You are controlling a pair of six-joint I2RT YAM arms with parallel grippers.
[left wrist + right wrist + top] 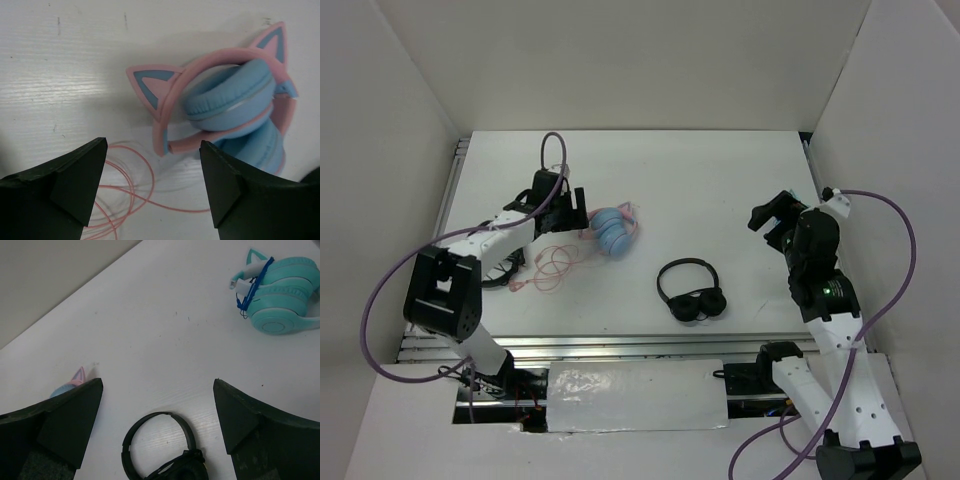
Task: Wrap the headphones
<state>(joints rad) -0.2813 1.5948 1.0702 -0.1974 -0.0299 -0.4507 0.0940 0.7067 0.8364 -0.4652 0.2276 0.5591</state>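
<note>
Evidently little of the wrapping is done. The pink cat-ear headphones (613, 230) are found folded on the white tabletop (720, 180), blue ear cups stacked, directly ahead of the left hand (572, 207) and slightly to its right. In the left wrist view the band end and one ear sit just beyond the fingertips. No contact is seen.

The thin pink cable (552, 265) is spread in loose loops on the tabletop beneath and behind the left hand. None of it is seen wound round the band or cups. Judged remaining: cable to be gathered, wound round the headphones and secured.

Left hand: jaws held well apart, nothing between them but bare tabletop and cable loops below. Right hand (775, 215): jaws fully apart, nothing held, well away from the pink pair.

Plain black headphones (155, 445) are noted just below and ahead of the right hand. A teal cat-ear pair (282, 295), with a dark blue cord across its band, lies farther ahead to its right.

Containers: none seen in any view.
</note>
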